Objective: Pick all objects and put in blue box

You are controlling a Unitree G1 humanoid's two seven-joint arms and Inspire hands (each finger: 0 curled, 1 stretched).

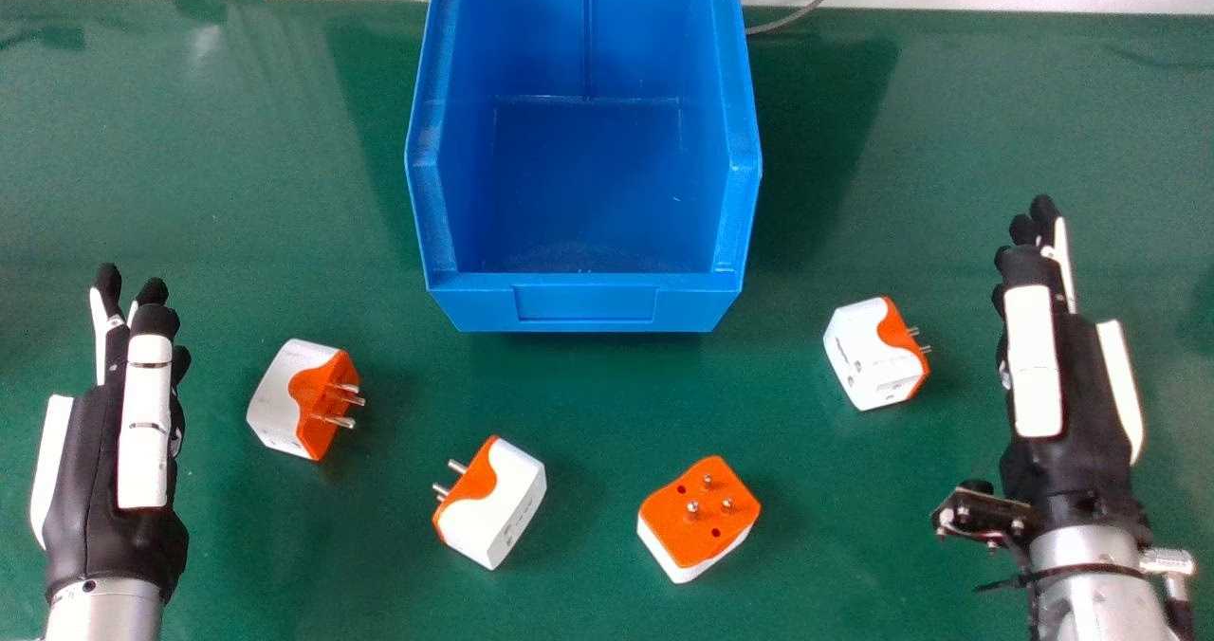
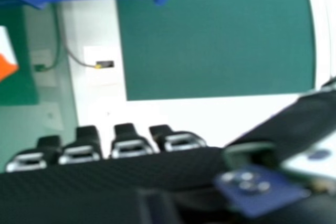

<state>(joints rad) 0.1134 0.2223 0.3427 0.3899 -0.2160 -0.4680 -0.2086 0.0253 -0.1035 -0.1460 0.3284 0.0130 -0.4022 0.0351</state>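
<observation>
The box (image 1: 586, 302) stands by the tabletop's (image 1: 237, 195) far edge, its low front probably turned nearward for easy loading, with four plugs (image 1: 294, 399) (image 1: 493, 506) (image 1: 700, 518) (image 1: 874, 355) lying loose nearer the near edge, between left hand (image 1: 90, 489) and right hand (image 1: 1081, 413), both empty, fingers extended.

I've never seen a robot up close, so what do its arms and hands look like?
The silver metal forearms end in black-and-white hands with black fingertips. A small black bracket with metal screws and dark cabling sits at the right wrist.
</observation>
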